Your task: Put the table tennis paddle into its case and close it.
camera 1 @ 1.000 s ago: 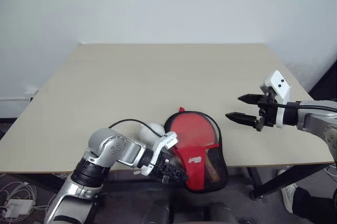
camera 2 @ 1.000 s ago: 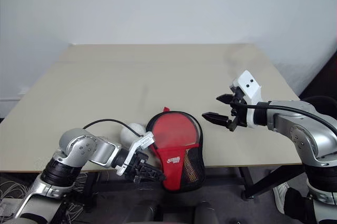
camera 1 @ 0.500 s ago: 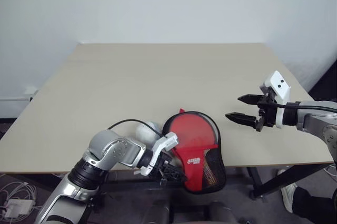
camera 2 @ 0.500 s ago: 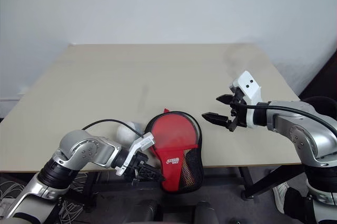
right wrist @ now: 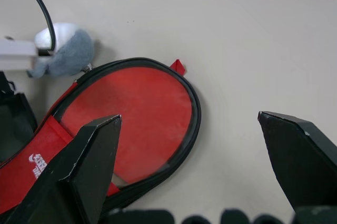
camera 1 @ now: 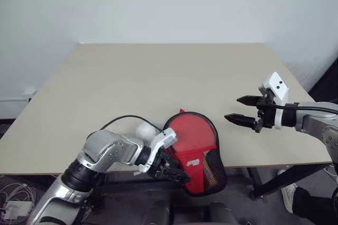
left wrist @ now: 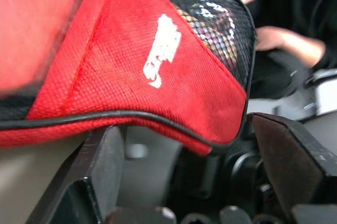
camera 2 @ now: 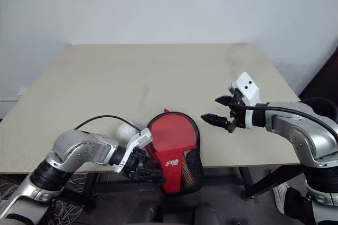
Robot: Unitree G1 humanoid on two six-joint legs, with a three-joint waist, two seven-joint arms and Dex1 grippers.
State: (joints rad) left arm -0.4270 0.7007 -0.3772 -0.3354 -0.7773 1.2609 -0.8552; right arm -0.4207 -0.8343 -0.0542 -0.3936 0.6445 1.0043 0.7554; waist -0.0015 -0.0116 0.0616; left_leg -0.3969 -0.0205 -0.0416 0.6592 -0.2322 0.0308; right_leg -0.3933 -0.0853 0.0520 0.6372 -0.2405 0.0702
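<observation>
The case (camera 1: 203, 164) lies at the table's front edge, its narrow end with the white logo (left wrist: 160, 50) and black mesh pocket (camera 2: 191, 164) hanging over the edge. Inside its black rim shows a smooth round red face (right wrist: 131, 113), which looks like the table tennis paddle; no handle shows. My left gripper (camera 1: 170, 170) is open at the case's narrow end. Its fingers (left wrist: 95, 176) stand apart on either side of the black-edged hem. My right gripper (camera 1: 240, 110) is open and hovers over the table, right of the case.
The beige table (camera 1: 158, 77) stretches bare behind the case to a white wall. A white and grey plush toy sits by my left wrist. A person's hand (left wrist: 287, 45) shows below the table's edge, past the case's end.
My left gripper has opened and let go of the case's narrow end, and its wrist has rolled. The case has shifted slightly. My right gripper has kept still.
</observation>
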